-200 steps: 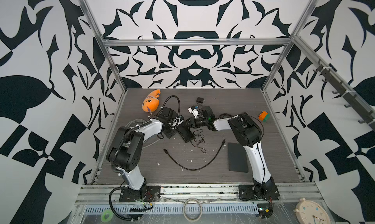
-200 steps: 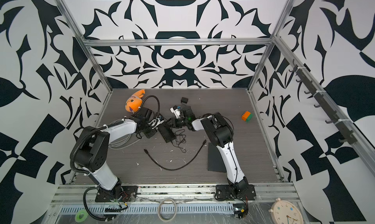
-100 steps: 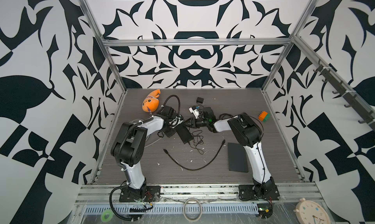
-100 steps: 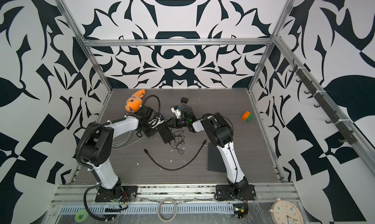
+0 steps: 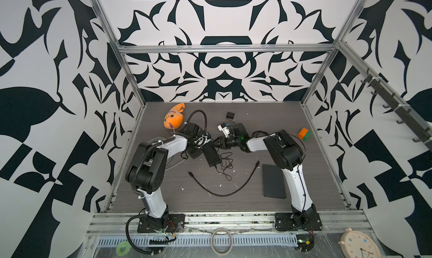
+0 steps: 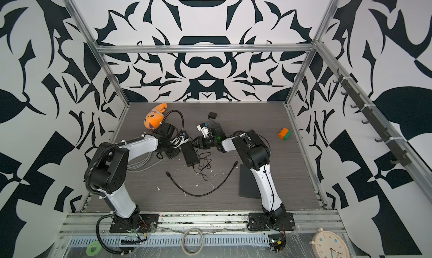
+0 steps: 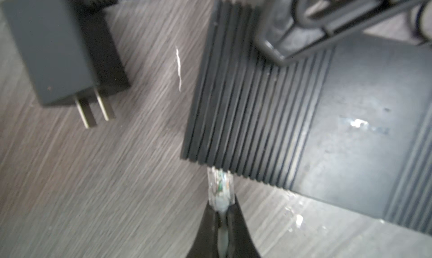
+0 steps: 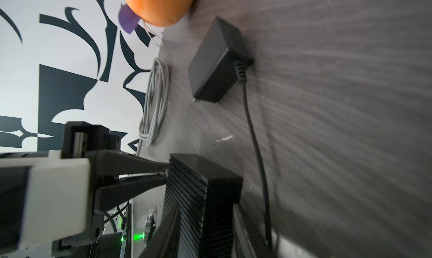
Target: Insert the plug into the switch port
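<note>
The left gripper point(image 7: 221, 206) is pressed together, pinching the clear plug point(image 7: 221, 186), whose tip meets the side face of the black ribbed switch point(image 7: 257, 100). The right gripper point(image 8: 205, 207), half spread, clamps the switch's ribbed end

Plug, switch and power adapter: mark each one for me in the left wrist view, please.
plug point(image 7: 221, 186), left wrist view, on the middle of its clear body.
switch point(image 7: 245, 104), left wrist view, on its ribbed top face.
power adapter point(image 7: 53, 46), left wrist view, on its flat dark top face.
</note>
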Motion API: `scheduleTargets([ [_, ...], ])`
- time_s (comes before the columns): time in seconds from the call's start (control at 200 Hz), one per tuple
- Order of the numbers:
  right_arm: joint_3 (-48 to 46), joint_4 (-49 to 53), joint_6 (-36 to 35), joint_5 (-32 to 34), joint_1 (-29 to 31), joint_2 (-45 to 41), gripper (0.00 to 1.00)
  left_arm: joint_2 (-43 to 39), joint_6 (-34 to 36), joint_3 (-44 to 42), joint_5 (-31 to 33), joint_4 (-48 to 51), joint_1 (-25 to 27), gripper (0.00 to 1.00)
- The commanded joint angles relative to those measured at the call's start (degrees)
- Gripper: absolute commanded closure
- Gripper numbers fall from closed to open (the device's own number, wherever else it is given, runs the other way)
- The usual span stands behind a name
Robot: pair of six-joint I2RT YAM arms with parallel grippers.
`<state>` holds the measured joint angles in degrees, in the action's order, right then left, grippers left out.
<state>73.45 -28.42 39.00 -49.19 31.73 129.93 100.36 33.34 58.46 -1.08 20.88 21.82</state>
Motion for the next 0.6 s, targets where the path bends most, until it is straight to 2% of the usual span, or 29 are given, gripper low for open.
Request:
scheduleTargets([
  [0.0,0.7,8.8,-4.1,-2.2,2.4,-2.6,0.59,-3.3,1.6,-1.4,-4.8,-5.1,-1.1,1.00],
  [0.205,1.0,9.3,-3.8,-1.5,1.6,-3.2,0.59,-4.0,2.4,-1.3,-7.6,-3.0,-1.2,1.00],
  [0.385,3.5,13.5,-5.5,-1.2,1.1,-4.2,0.58,-3.0,6.1,2.6,-7.8,7.6,-1.2,1.00],
  [0.515,5.1,14.8,-6.4,-2.0,1.0,-3.4,0.58,-2.4,8.9,2.7,-11.9,9.1,-1.3,1.00],
  [0.595,5.3,14.1,-6.2,-2.7,1.0,-2.5,0.58,-1.7,9.3,3.4,-12.2,9.1,-1.3,1.00],
])
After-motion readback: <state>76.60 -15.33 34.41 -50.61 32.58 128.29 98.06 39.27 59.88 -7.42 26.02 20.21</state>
